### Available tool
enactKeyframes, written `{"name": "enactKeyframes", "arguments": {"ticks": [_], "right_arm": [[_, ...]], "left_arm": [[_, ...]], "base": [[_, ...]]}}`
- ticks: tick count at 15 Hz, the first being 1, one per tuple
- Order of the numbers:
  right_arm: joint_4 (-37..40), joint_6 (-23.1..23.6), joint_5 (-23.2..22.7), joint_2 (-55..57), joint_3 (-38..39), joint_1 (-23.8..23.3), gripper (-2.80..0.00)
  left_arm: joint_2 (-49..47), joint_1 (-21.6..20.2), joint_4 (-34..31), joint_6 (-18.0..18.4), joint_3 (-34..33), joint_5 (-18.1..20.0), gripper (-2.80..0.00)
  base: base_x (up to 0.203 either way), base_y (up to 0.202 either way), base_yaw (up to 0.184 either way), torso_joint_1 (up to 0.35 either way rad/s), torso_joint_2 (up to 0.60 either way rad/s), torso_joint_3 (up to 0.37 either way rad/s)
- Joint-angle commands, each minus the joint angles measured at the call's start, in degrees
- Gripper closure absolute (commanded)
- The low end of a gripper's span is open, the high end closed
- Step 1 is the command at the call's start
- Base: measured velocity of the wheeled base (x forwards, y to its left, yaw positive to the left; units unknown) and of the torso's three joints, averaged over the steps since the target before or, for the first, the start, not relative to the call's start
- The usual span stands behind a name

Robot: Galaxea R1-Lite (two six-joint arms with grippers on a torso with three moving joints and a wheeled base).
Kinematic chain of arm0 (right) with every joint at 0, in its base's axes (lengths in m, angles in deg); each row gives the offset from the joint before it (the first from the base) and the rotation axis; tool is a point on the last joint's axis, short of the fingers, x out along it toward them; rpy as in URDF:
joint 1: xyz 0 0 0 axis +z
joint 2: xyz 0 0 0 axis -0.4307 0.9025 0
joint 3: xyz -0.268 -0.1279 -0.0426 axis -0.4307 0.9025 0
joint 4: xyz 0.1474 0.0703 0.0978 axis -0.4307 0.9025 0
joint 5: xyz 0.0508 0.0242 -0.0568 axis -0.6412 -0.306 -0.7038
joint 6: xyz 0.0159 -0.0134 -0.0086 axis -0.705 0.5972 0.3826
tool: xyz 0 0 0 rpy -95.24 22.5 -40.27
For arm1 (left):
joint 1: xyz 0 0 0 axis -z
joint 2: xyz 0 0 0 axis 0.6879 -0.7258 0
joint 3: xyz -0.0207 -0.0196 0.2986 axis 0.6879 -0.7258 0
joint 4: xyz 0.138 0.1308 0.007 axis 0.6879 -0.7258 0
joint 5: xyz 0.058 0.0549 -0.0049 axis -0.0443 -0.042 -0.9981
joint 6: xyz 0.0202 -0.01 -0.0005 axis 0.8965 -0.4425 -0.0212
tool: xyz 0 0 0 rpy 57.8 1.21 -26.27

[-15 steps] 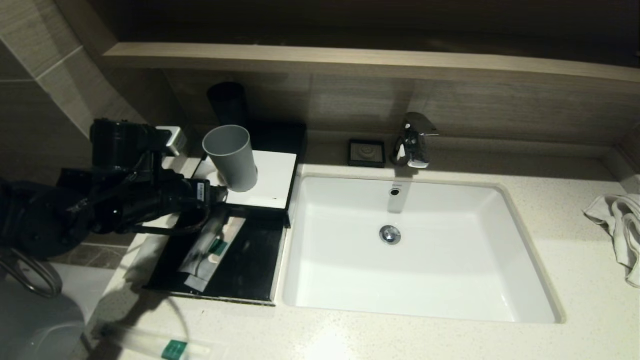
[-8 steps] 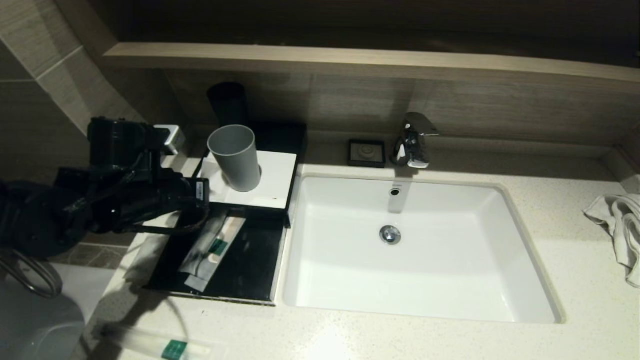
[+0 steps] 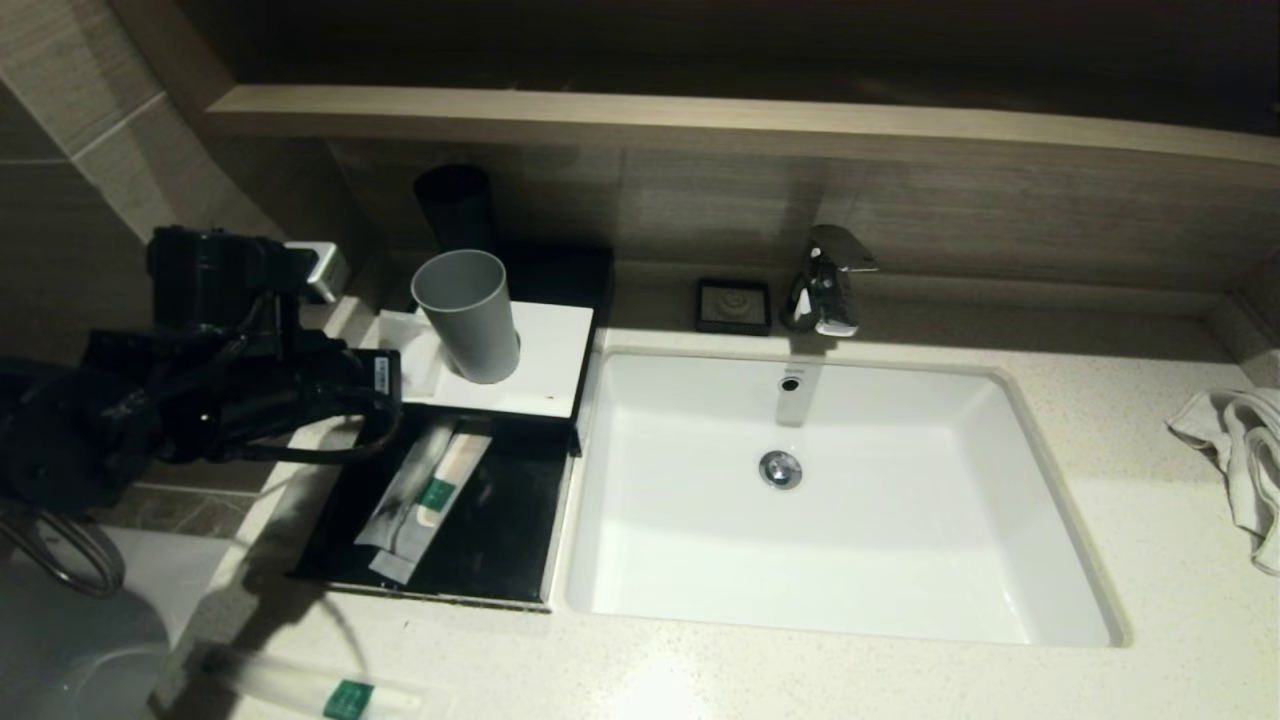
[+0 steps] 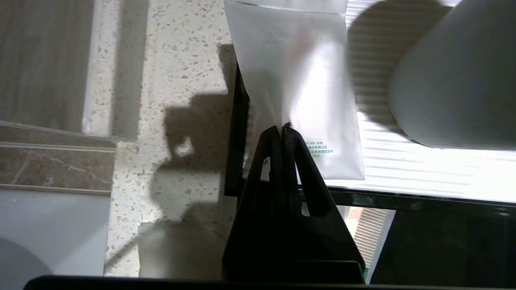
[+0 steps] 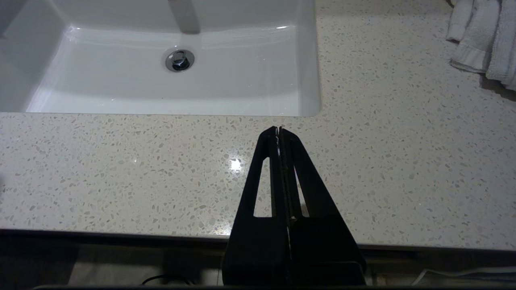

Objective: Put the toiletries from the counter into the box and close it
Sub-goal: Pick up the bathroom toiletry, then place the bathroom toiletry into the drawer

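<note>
My left gripper (image 3: 392,375) (image 4: 281,128) is shut on the edge of a white sachet (image 3: 412,352) (image 4: 298,80). The sachet lies on the white ribbed top of the box, at its left rim. A grey cup (image 3: 467,315) (image 4: 455,80) stands on that top beside the sachet. The open black drawer (image 3: 500,540) in front of the box holds long toothbrush packets (image 3: 425,490). Another packet with a green label (image 3: 320,690) lies on the counter's front edge. My right gripper (image 5: 278,129) is shut and empty over the counter in front of the sink.
The white sink (image 3: 900,560) fills the middle, with the faucet (image 3: 825,280) and a black dish (image 3: 733,305) behind it. A black cup (image 3: 455,205) stands at the back wall. A white towel (image 3: 1235,450) (image 5: 483,40) lies at the far right.
My left gripper has drawn back to the left, away from the grey cup, with the sachet pinched. The cup, tilted a second ago, now stands nearer upright.
</note>
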Motion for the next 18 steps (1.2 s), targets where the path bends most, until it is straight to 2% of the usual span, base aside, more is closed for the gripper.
{"name": "enactKeyframes", "arguments": {"ticks": [1,5,8,11,15,18], "right_arm": [[0.0,0.0,0.0,0.0,0.0,0.0,0.00],[0.0,0.0,0.0,0.0,0.0,0.0,0.00],[0.0,0.0,0.0,0.0,0.0,0.0,0.00],[0.0,0.0,0.0,0.0,0.0,0.0,0.00],[0.0,0.0,0.0,0.0,0.0,0.0,0.00],[0.0,0.0,0.0,0.0,0.0,0.0,0.00]], "left_arm": [[0.9,-1.4,0.2,-0.1,0.0,0.1,0.00],[4.3,-2.1,-0.3,-0.2,-1.4,0.2,0.00],[8.4,-2.1,-1.2,-0.2,-5.1,0.5,0.00],[12.5,-2.0,-2.9,-0.2,-9.4,2.7,0.00],[16.6,-0.7,-4.2,0.1,-14.1,3.1,0.00],[19.1,0.7,-5.1,0.2,-16.0,6.4,0.00]], "base": [[0.000,0.000,0.000,0.000,0.00,0.000],[0.000,0.000,0.000,0.000,0.00,0.000],[0.000,0.000,0.000,0.000,0.00,0.000],[0.000,0.000,0.000,0.000,0.00,0.000],[0.000,0.000,0.000,0.000,0.00,0.000],[0.000,0.000,0.000,0.000,0.00,0.000]]}}
